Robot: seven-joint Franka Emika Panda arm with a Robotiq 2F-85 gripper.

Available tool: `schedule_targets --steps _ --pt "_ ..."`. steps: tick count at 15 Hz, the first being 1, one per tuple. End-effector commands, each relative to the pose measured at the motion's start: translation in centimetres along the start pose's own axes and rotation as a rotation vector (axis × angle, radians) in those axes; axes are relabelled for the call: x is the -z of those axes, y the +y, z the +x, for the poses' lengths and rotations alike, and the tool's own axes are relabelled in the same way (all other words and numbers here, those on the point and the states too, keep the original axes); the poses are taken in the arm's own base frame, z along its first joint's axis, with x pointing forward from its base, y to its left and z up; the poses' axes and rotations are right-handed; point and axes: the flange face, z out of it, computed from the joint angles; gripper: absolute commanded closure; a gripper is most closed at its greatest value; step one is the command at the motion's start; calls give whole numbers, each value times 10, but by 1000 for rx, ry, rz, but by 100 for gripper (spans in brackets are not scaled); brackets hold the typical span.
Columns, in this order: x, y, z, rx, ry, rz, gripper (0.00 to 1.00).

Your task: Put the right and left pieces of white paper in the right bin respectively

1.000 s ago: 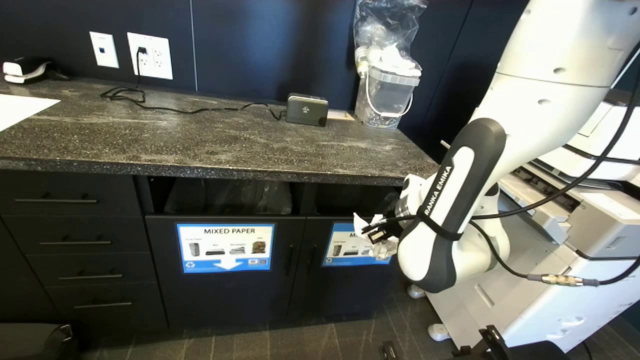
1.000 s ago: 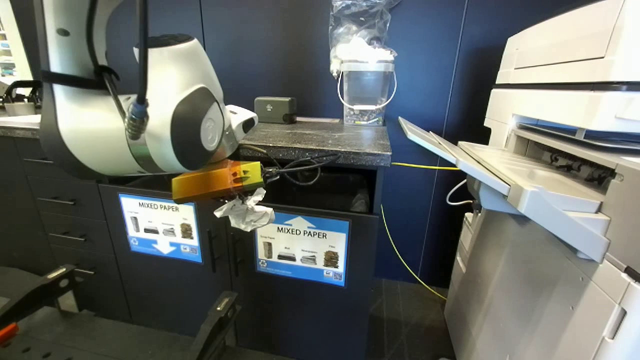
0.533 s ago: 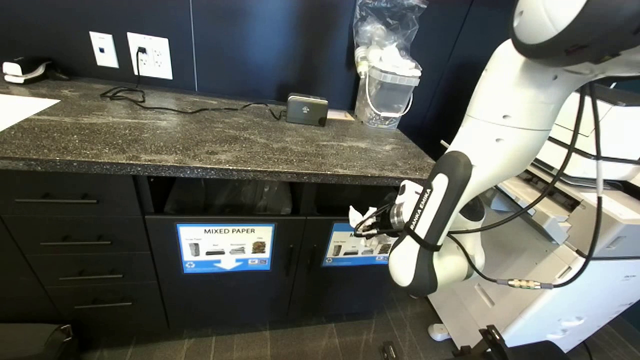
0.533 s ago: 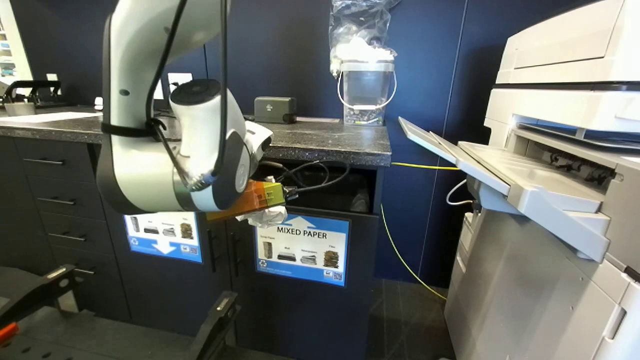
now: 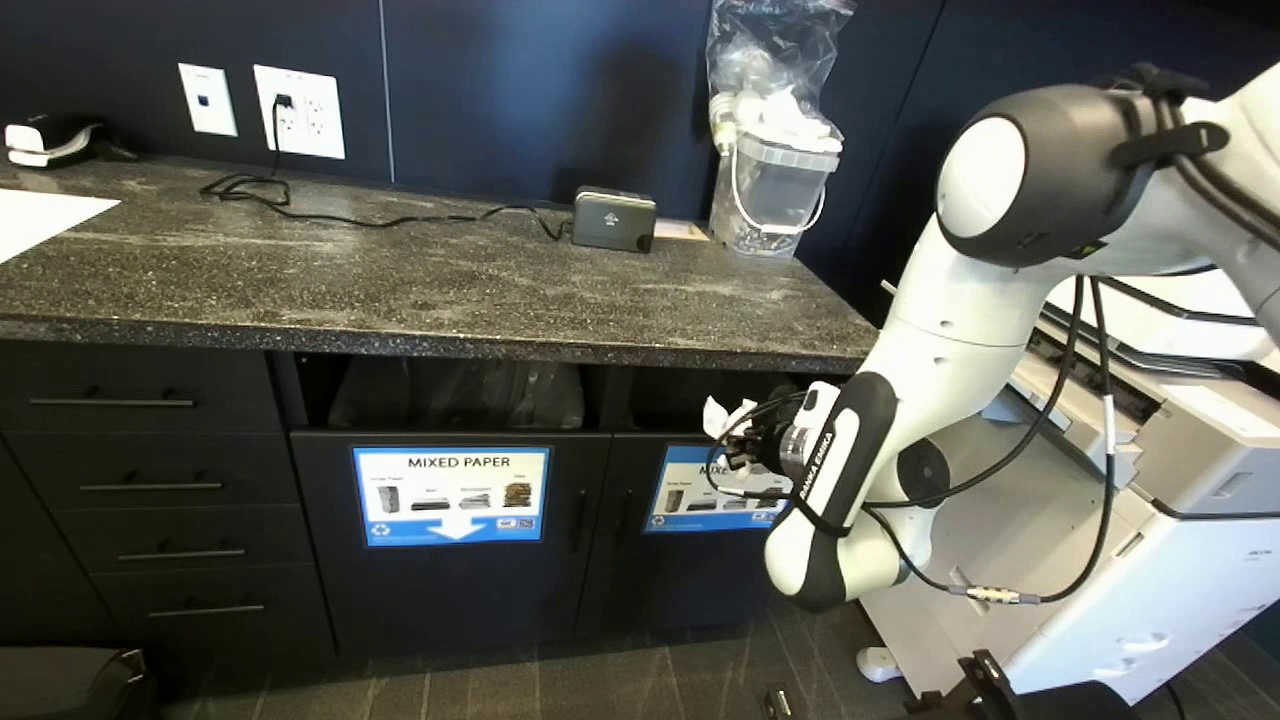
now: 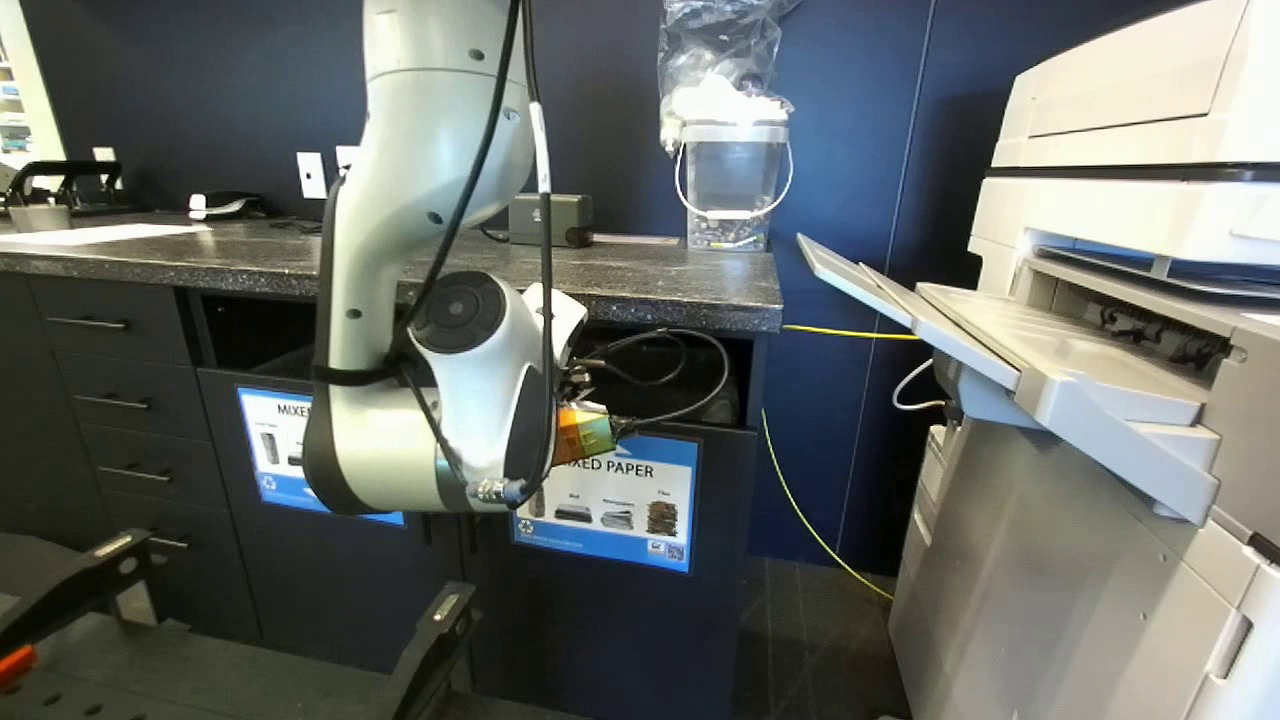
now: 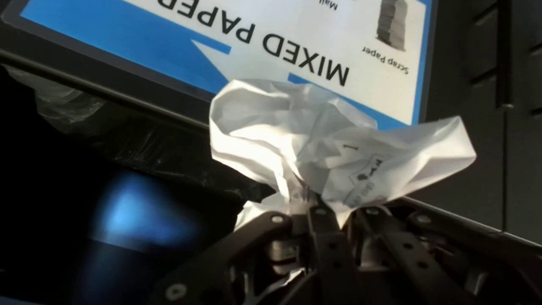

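You have the gripper (image 7: 334,214) drawn almost fully together, its fingers (image 7: 318,220) pinching a crumpled white paper wad (image 7: 296,123) that flares out past the tips on both sides; faint dark print marks one creased flap. In your wrist view the wad overlaps the upper edge of the right bin (image 6: 620,640) and part of its "MIXED PAPER" sign (image 7: 309,25), which reads upside down there. The bin's dark mouth shows just beside the paper, with a clear plastic liner (image 7: 67,101) in it; you cannot tell from these angles whether any of the paper lies past the door's edge. In both exterior views your Franka arm (image 5: 930,340) hangs bent, with its wrist lower than the speckled countertop (image 5: 400,280). The office printer (image 6: 1060,620) stands beyond the right bin, while the left bin (image 5: 450,600) is on its other side, behind a matching sign (image 5: 450,495) whose white arrow points down. On the counter, a small dark box (image 5: 614,225) stands near a clear bucket (image 5: 775,195), and a clear plastic bag (image 5: 770,55) with white contents rises above that bucket's rim.
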Motion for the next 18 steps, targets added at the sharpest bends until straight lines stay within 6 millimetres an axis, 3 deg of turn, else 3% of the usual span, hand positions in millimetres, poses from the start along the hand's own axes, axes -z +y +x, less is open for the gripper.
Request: schedule_targets --steps 1,2,3,4,5,6,7,8,9,11,12,13,14,16,17,18 --pt "-46 24 18 -19 138 -27 91" --pt "-41 13 6 -30 174 -16 91" --pt "-48 18 8 -35 208 -24 91" --pt "-69 39 27 -45 221 -49 91" --pt "-75 40 24 -52 233 -44 91" --pt "-65 23 9 -61 258 -17 91" --pt "-81 41 24 -73 280 -40 91" --pt "-90 44 23 -77 296 -38 91" --pt "-87 28 13 -83 324 -6 91" --pt "-103 50 26 -103 368 -36 91" --pt "-107 39 17 -109 375 -17 91" --pt "-104 33 19 -112 407 9 91" --pt "-110 49 27 -127 421 -17 91" --pt "-119 33 17 -121 437 21 91" --pt "-113 36 19 -134 453 21 91" --pt "-124 45 18 -139 450 1 91"
